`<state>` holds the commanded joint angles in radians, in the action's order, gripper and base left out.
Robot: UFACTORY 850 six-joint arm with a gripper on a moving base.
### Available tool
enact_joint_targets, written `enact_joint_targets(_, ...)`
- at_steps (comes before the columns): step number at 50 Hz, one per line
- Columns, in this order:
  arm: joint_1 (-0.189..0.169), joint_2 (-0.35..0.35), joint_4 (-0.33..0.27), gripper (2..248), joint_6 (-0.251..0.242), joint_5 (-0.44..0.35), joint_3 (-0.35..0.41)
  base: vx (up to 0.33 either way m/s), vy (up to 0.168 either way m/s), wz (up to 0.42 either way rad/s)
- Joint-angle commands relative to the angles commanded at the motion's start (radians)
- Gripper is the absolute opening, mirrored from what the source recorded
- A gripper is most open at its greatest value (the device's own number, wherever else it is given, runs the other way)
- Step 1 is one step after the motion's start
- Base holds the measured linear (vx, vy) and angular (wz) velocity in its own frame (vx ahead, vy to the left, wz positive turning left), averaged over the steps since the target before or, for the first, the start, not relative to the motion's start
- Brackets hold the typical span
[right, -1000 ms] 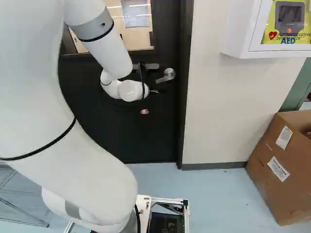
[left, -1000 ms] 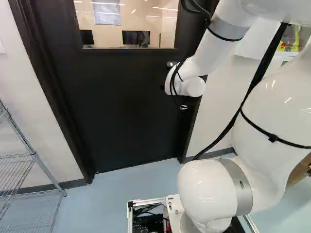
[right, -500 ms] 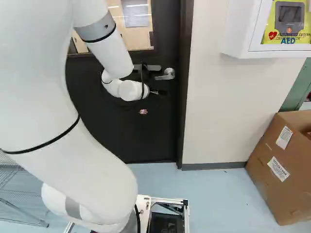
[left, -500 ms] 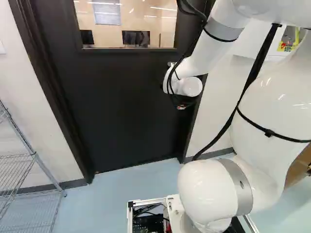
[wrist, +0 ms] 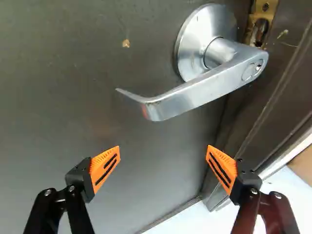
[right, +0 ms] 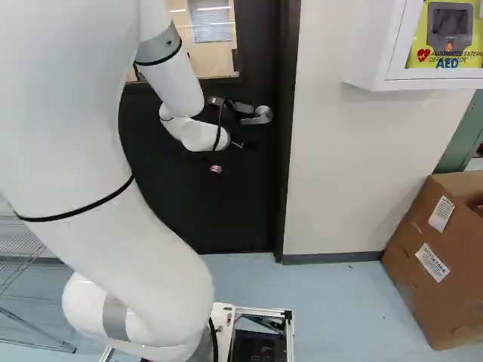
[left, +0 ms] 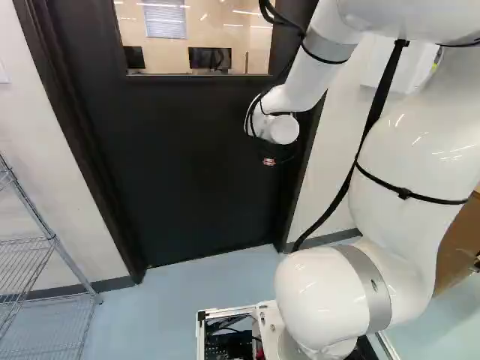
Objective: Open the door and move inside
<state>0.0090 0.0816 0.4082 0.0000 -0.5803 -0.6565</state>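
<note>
Near edge of blk door, metal lever handle ahead of gripper, apart from orange pads; jaws wide; white wall cabinet & cardbd box at R of R base view; wire shelving at L of L one.

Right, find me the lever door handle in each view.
Left base view: not visible, probably hidden by the arm's wrist.
Right base view: lever door handle, upper middle, right of the wrist.
Wrist view: ahead of the open jaws, not between them.
Shared landmark: the dark door, which all three show.
</note>
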Motion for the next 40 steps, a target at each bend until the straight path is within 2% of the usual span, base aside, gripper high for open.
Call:
enact_joint_targets(21,0.038,0.069,0.214,247,0.000,0.000,-0.074,0.000,0.000,0.000)
enact_joint_targets(40,0.065,0.152,0.240,247,0.000,0.000,-0.168,0.000,0.000,0.000)
